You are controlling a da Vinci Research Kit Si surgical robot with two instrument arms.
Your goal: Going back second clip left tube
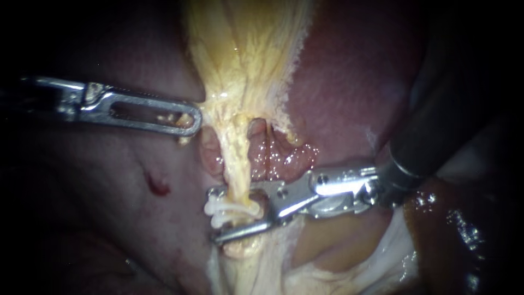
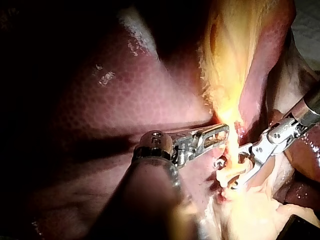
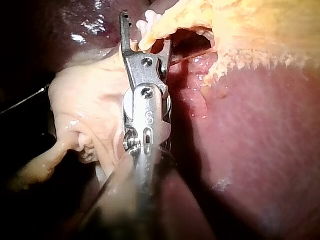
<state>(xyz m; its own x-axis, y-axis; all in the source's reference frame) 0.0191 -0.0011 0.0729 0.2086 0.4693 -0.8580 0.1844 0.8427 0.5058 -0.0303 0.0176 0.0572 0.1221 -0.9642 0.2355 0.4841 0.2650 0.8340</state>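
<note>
Filling most of the endoscope view, the liver shows as a dull pink-red surface behind everything else, with a small dark red spot at lower left of centre. A fan of yellow tissue hangs from the top centre and narrows downward into a pale yellow tube running to the bottom centre.

My right instrument enters from the upper right on a dark shaft, and its metal jaws reach leftward across the lower centre. They stand well apart, one above and one below, and the tube crosses the gap between them; they grip nothing. In the right wrist view the same gap shows, with pale yellow tissue lying in it.

My left instrument comes in from the left edge at mid-height. Its slotted jaws lie close together and pinch the left edge of the yellow tissue at their tip.

A white clip sits across the tube in the lower centre, between the right instrument's spread jaws, its looped end sticking out on the tube's left side.
</note>
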